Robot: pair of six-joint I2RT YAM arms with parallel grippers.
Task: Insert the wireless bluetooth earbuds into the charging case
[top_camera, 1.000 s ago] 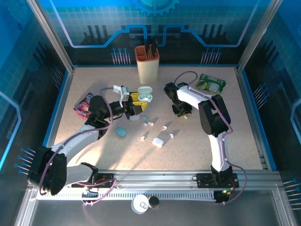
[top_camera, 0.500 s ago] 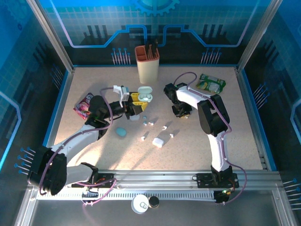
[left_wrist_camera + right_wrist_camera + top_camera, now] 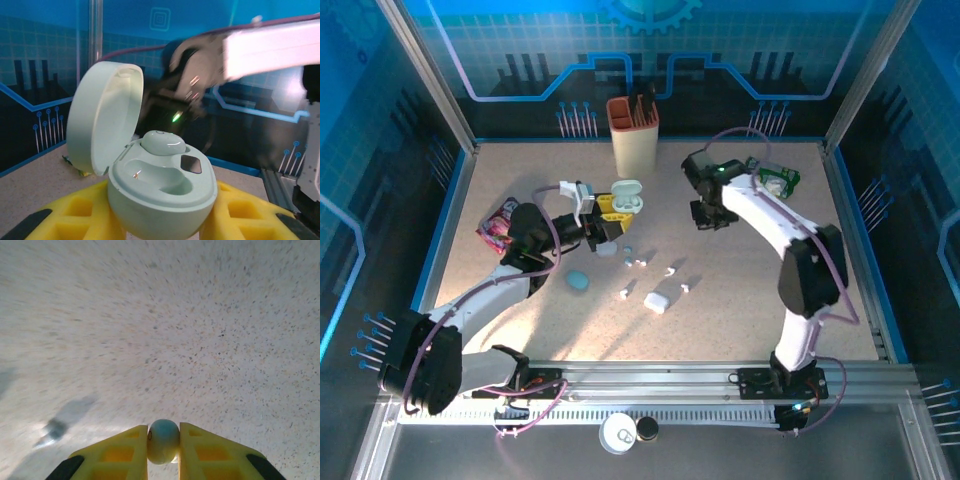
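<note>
My left gripper (image 3: 615, 212) is shut on the mint charging case (image 3: 160, 190), whose lid (image 3: 100, 120) stands open. One earbud (image 3: 162, 142) sits in the case's far socket; the near socket is bare. In the top view the case (image 3: 627, 196) is left of centre. My right gripper (image 3: 163, 442) is shut on a small pale mint earbud (image 3: 163, 440), held above the bare table. That gripper (image 3: 707, 213) hangs right of the case, apart from it. Several tiny white earbuds (image 3: 670, 271) lie loose on the table in front of the case.
A tan holder (image 3: 633, 135) with dark tools stands at the back centre. A green packet (image 3: 775, 178) lies back right, a pink packet (image 3: 500, 225) at the left. A closed white case (image 3: 656, 300) and a blue lump (image 3: 578, 282) lie nearer the front.
The right gripper has shut on the pale earbud and risen from the table. The left gripper and the case have stayed put.
</note>
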